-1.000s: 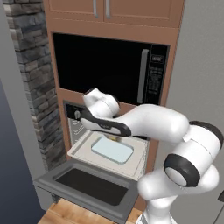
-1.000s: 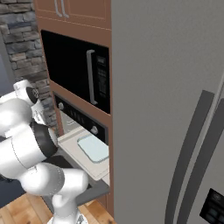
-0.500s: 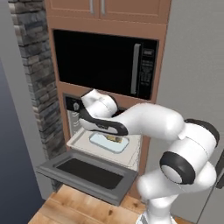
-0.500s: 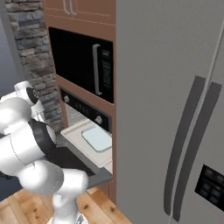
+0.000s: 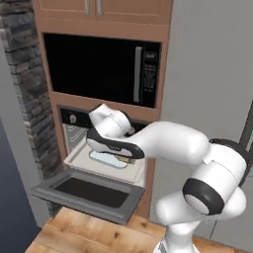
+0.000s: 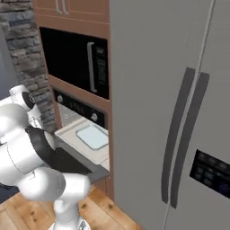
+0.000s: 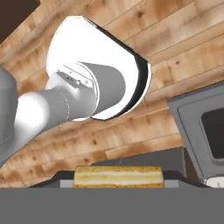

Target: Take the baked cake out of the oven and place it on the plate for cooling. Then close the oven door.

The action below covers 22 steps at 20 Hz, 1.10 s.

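1. A rough stone wall [image 5: 27, 89] is running up the left side of the scene.
2. Brown wood cabinets [image 5: 104, 10] are sitting above a black microwave [image 5: 101, 66] with a silver vertical handle.
3. A tall grey refrigerator [image 6: 170, 90] with two dark handles is standing to the right of the cabinet column.
4. Light wooden floor planks [image 5: 89, 234] are stretching across the bottom.
5. Even, soft light is falling over everything.

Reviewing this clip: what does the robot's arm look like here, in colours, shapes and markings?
The arm is built of glossy white, rounded links with dark grey to black bands at the joints, clearest at the bulbous elbow. The hand link carries a black strip along its underside, with small pale marks. No cables or logos can be made out.
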Tool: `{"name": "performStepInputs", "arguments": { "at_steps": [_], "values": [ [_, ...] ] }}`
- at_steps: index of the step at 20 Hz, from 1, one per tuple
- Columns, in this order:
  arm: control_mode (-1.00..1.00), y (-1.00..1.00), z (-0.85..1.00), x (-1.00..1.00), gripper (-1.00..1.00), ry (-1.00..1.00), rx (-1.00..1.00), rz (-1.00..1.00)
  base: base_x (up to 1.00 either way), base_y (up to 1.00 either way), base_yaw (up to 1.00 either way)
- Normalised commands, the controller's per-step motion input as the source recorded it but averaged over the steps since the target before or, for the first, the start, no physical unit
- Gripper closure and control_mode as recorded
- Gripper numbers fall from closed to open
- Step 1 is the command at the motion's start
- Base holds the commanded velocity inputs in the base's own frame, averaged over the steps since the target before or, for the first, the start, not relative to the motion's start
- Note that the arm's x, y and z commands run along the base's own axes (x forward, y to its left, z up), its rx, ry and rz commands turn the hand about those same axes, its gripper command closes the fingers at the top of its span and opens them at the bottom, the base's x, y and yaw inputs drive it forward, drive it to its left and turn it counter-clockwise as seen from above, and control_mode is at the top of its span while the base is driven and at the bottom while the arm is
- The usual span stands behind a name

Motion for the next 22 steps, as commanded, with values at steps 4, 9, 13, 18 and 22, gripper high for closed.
{"name": "performStepInputs", "arguments": {
  "at_steps": [4,9,13,18,22],
  "values": [
    [1.00,0.00,0.00,0.00,1.00,0.00,0.00,0.00,-0.33,-0.03,-0.79],
    [1.00,0.00,0.00,0.00,1.00,0.00,0.00,0.00,-0.47,-0.01,-0.75],
    [1.00,0.00,0.00,0.00,1.00,0.00,0.00,0.00,-0.49,-0.07,-0.72],
    [1.00,0.00,0.00,0.00,1.00,0.00,0.00,0.00,-0.23,-0.33,-0.68],
    [1.00,0.00,0.00,0.00,1.00,0.00,0.00,0.00,0.18,-0.64,-0.54]
  ]
}}
